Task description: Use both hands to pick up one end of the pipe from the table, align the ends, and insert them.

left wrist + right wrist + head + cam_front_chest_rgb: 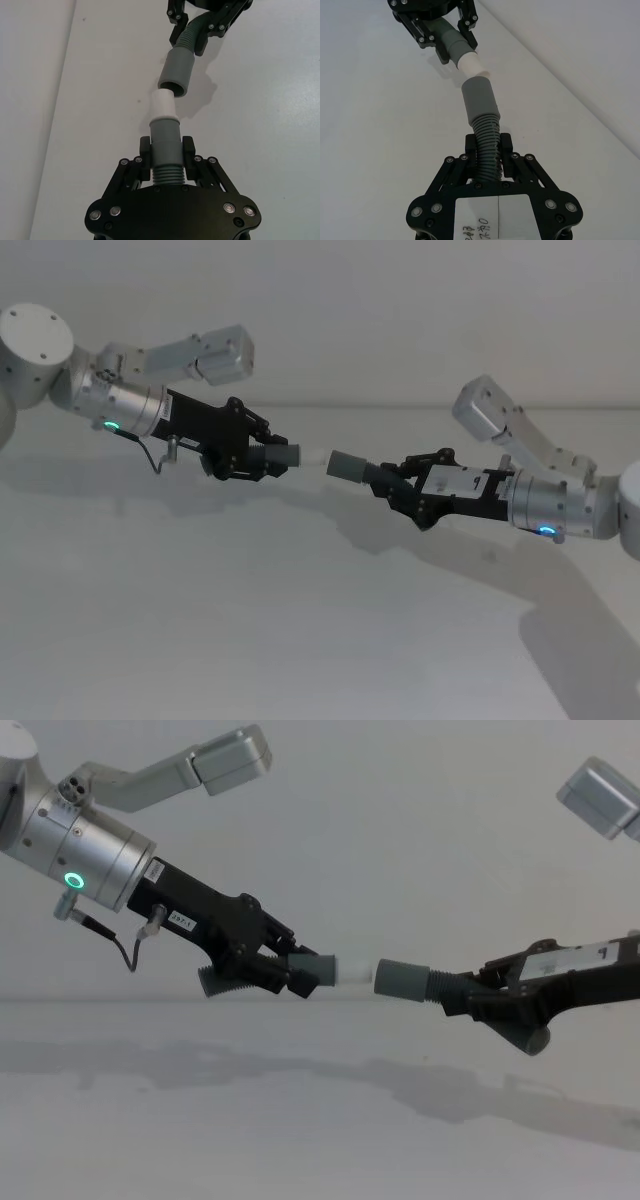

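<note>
L claw [166, 150] gripping plug piece [165, 135], socket cuff [177, 72] just beyond

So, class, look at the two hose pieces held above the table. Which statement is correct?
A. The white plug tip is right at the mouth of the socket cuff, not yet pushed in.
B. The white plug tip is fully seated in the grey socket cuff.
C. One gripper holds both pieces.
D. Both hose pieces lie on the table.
A: the white plug tip in the left gripper shows almost whole at the mouth of the grey socket cuff held by the right gripper.

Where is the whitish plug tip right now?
In the chest view the plug tip is mid-frame above the table, sticking out of the left hand and pointing at the socket cuff held by the right hand.
</note>
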`<move>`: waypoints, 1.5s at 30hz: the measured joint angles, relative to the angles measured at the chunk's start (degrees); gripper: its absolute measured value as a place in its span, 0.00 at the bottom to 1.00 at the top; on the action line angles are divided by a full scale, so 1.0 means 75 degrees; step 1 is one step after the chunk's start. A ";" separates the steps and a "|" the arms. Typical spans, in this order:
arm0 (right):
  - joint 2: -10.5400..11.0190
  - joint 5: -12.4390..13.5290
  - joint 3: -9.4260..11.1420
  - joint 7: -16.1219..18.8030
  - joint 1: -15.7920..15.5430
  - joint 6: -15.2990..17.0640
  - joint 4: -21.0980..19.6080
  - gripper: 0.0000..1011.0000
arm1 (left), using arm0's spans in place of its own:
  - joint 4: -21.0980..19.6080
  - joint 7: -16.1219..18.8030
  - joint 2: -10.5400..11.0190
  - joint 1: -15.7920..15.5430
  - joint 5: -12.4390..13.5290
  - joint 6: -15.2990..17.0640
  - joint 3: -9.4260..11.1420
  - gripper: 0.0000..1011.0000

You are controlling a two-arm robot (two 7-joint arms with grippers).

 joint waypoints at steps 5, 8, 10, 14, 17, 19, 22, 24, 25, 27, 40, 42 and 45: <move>-0.0036 -0.0016 -0.0029 0.0008 0.0058 -0.0022 0.0105 0.27 | 0.0216 -0.0102 -0.0112 -0.0052 0.0000 -0.0126 -0.0030 0.36; -0.0055 -0.0032 -0.0039 0.0011 0.0086 -0.0038 0.0163 0.27 | 0.0315 -0.0150 -0.0172 -0.0070 0.0000 -0.0174 -0.0041 0.36; -0.0073 -0.0051 -0.0047 0.0014 0.0107 -0.0055 0.0205 0.27 | 0.0358 -0.0171 -0.0201 -0.0079 0.0001 -0.0196 -0.0047 0.36; -0.0095 -0.0068 -0.0060 0.0022 0.0136 -0.0076 0.0259 0.27 | 0.0489 -0.0229 -0.0279 -0.0111 0.0012 -0.0265 -0.0067 0.36; -0.0115 -0.0077 -0.0068 0.0033 0.0157 -0.0105 0.0293 0.27 | 0.0569 -0.0273 -0.0334 -0.0134 0.0024 -0.0314 -0.0074 0.36; -0.0128 -0.0083 -0.0070 0.0047 0.0178 -0.0131 0.0321 0.27 | 0.0600 -0.0293 -0.0357 -0.0144 0.0031 -0.0333 -0.0076 0.36; -0.0135 -0.0089 -0.0072 0.0064 0.0197 -0.0150 0.0347 0.27 | 0.0651 -0.0325 -0.0400 -0.0167 0.0060 -0.0363 -0.0076 0.36; -0.0140 -0.0092 -0.0074 0.0081 0.0214 -0.0180 0.0371 0.27 | 0.0674 -0.0342 -0.0426 -0.0184 0.0090 -0.0380 -0.0072 0.36; -0.0142 -0.0093 -0.0075 0.0089 0.0227 -0.0199 0.0383 0.27 | 0.0679 -0.0347 -0.0432 -0.0188 0.0100 -0.0382 -0.0069 0.36; -0.0142 -0.0094 -0.0077 0.0105 0.0236 -0.0217 0.0392 0.27 | 0.0691 -0.0356 -0.0451 -0.0200 0.0137 -0.0385 -0.0056 0.36; -0.0109 -0.0094 -0.0094 0.0179 0.0254 -0.0290 0.0395 0.27 | 0.0710 -0.0339 -0.0512 -0.0221 0.0276 -0.0351 -0.0025 0.36; -0.0104 -0.0095 -0.0095 0.0186 0.0256 -0.0297 0.0395 0.27 | 0.0712 -0.0335 -0.0517 -0.0223 0.0290 -0.0342 -0.0022 0.36; -0.0100 -0.0094 -0.0098 0.0192 0.0258 -0.0304 0.0394 0.27 | 0.0715 -0.0330 -0.0523 -0.0225 0.0305 -0.0333 -0.0019 0.36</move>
